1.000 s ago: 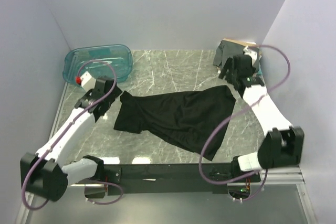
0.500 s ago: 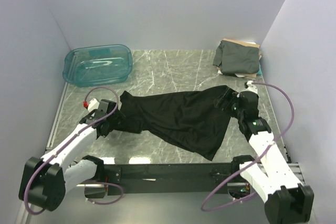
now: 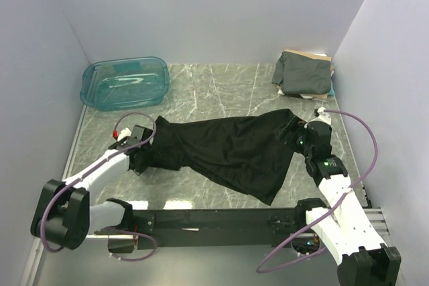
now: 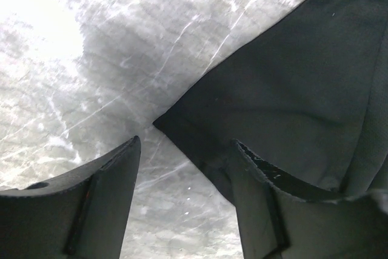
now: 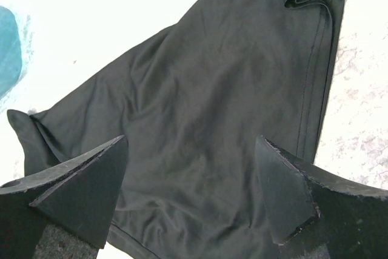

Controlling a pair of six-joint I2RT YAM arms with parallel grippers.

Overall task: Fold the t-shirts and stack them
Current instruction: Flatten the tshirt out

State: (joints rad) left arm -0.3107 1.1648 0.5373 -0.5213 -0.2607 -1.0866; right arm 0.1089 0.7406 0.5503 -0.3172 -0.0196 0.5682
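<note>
Both arms swung in from far side since a second ago. Now we see left gripper [image 3: 139, 157] at left-end corner of plain black cloth t-shirt [image 3: 228, 152], right gripper [image 3: 298, 135] at its opposite end. Both sets of fingers spread wide, nothing pinched: left straddles hem corner, right hangs over cloth. Shirt lies rumpled mid-table on grey-green marble-look tabletop [image 3: 221, 92]. Folded dark grey-green t-shirt [image 3: 303, 74] sits far right corner, translucent teal plastic bin [image 3: 125, 82] far left. Pale lilac walls [image 3: 201, 11] close in three sides.
</note>
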